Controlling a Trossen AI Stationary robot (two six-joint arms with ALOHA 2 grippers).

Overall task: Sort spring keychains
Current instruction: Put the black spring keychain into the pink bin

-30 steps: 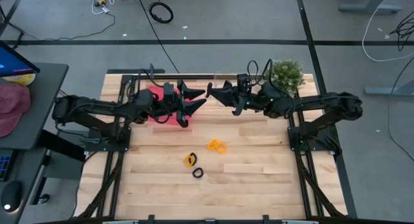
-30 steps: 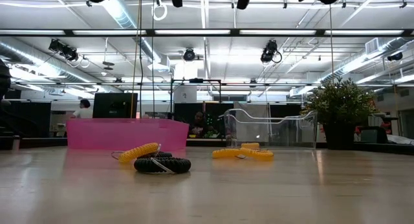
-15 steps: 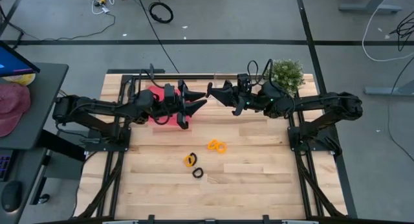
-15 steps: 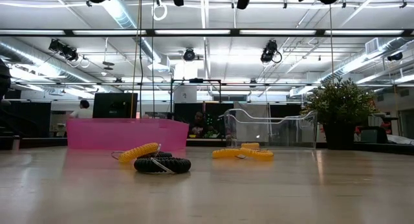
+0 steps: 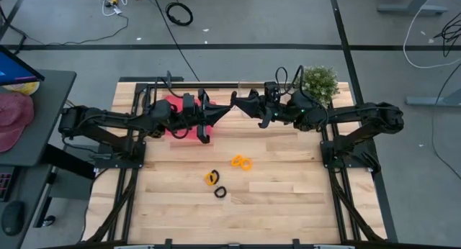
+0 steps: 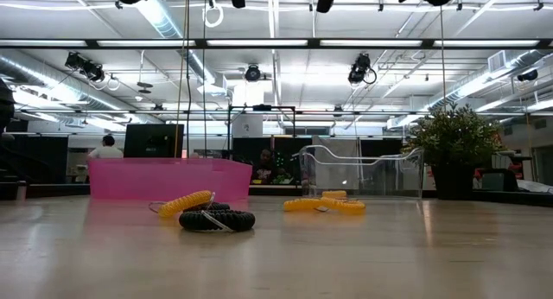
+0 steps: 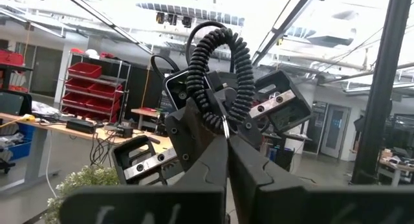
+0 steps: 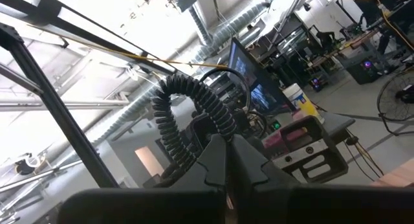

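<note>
Our left gripper (image 5: pixel 218 115) and right gripper (image 5: pixel 241 102), both closed on the same black spring keychain, nearly touch near the bench's far edge; they could collide.

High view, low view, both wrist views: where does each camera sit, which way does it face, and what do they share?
High view: overhead, facing straight down on the table; both arms show, left gripper and right gripper nearly tip to tip.
Low view: at table-top height, facing level across towards the pink bin; only arm parts show, at the top.
Left wrist view: on the left arm, facing past its own shut gripper at the right arm.
Right wrist view: the reverse.
Shared: high and low views both show the spring keychains.
</note>
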